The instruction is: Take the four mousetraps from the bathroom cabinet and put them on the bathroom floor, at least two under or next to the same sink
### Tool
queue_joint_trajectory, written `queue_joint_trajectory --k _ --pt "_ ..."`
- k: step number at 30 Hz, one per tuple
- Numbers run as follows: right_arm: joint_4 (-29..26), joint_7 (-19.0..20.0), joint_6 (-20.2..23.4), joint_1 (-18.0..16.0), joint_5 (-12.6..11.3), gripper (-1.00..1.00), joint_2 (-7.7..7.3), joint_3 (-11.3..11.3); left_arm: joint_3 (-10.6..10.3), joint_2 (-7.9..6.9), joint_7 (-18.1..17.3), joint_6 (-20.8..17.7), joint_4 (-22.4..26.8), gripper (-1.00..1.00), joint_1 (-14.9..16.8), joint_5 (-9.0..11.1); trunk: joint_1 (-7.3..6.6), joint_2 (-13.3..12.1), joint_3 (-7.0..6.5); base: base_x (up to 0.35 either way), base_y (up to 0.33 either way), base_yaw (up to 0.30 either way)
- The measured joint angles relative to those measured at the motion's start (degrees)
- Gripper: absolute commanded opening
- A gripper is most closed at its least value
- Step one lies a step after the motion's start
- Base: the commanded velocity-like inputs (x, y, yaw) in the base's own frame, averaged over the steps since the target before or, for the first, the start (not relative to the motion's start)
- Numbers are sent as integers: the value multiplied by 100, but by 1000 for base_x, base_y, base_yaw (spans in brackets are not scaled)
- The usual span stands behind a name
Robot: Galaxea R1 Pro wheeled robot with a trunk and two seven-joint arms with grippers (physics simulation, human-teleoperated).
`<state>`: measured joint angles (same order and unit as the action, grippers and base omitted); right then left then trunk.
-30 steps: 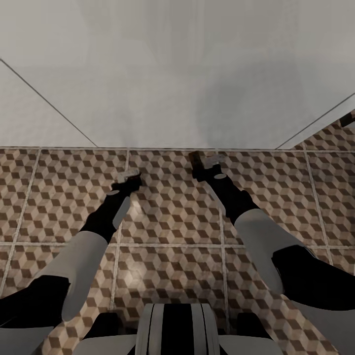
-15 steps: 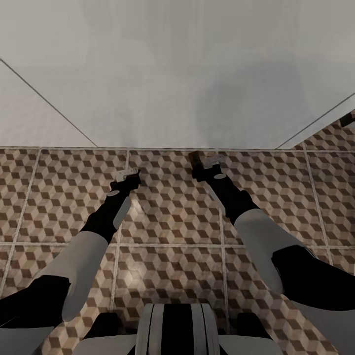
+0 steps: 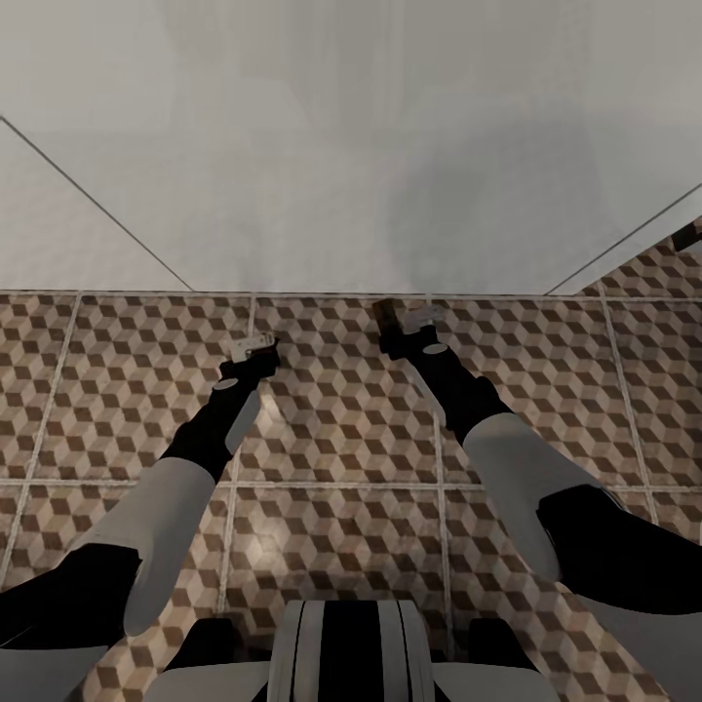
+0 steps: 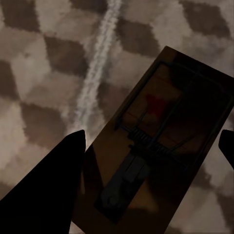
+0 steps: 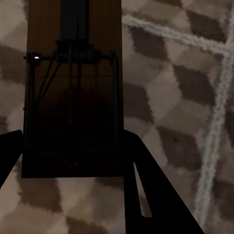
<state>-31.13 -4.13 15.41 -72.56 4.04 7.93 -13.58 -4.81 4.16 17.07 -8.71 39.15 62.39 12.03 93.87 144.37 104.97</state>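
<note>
From the head camera, both arms reach down to the bathroom floor [image 3: 341, 429] near the white wall [image 3: 351, 146]. The left gripper [image 3: 255, 347] is low over the tiles; its opening I cannot tell here. The right gripper [image 3: 408, 327] carries a brown mousetrap [image 3: 386, 314] at its tip.

Left wrist camera: a mousetrap [image 4: 161, 146] lies flat between the wide-apart fingers [image 4: 48, 185], not squeezed.

Right wrist camera: the fingers [image 5: 156, 195] are closed on the mousetrap [image 5: 73, 87].

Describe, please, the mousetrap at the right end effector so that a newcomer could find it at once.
Start where the cube-patterned bathroom floor meets the white surface ahead. Near that edge the right end effector grips a brown wooden mousetrap. The other mousetrap, by the left end effector, sits farther from that edge.
</note>
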Motion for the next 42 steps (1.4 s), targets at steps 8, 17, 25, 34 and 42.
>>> queue_joint_trajectory --k 8,17,25,34,42 --pt "27 -26 35 -2 -5 -100 0 27 1 2 -14 -4 -22 -100 0 22 0 0 0 0 0 0" --pt "106 -106 152 -2 -9 -100 0 64 0 2 -21 -14 5 -100 0 37 0 0 0 0 0 0" --pt "101 -184 381 -2 -28 -100 8 78 -22 9 -41 -1 148 -100 0 35 0 0 0 0 0 0" --pt "83 -180 395 -2 -32 -100 9 79 -182 20 -156 0 550 -100 0 19 0 0 0 0 0 0" --pt "81 -171 395 -2 -36 -100 9 77 -224 39 -161 -13 953 -100 0 3 0 0 0 0 0 0"
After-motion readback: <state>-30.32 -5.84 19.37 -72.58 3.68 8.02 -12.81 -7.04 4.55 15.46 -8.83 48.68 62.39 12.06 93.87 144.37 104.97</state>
